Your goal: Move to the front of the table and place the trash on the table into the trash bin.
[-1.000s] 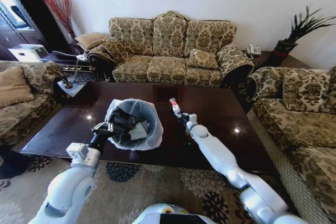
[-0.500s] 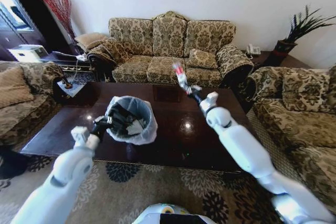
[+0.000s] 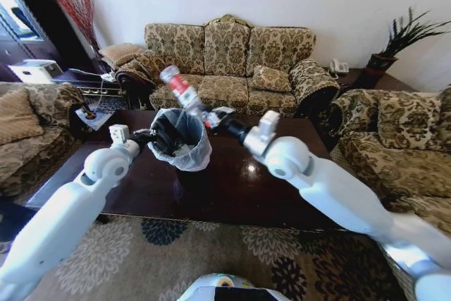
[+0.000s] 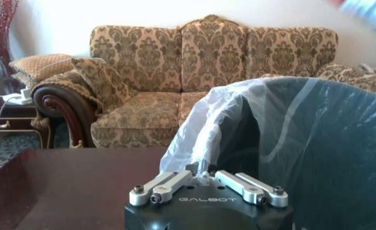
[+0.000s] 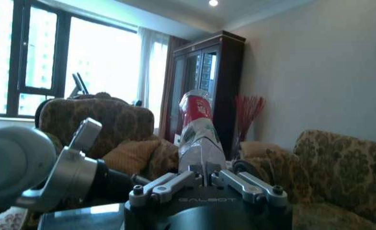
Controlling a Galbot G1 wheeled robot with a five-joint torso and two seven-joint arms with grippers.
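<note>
A patterned sofa [image 3: 229, 65] backs the dark table [image 3: 296, 181]. At centre frame the right gripper [image 3: 199, 112] pinches the bottle [image 3: 179, 88] in its fingers, long axis tilted up-left, apparently just above the trash bin [image 3: 180, 139] (left gripper [image 3: 156, 137] clamped on its bagged rim).

**Lighting and picture quality**

Daylit room, bright. Windows [image 5: 21, 62] blown out white; ceiling spotlight [image 5: 212, 3] lit. Glossy table [image 3: 282, 167] carries glare spots. Head view bows outward at the edges. Blue smear, out of focus, at the left wrist view's corner.
</note>
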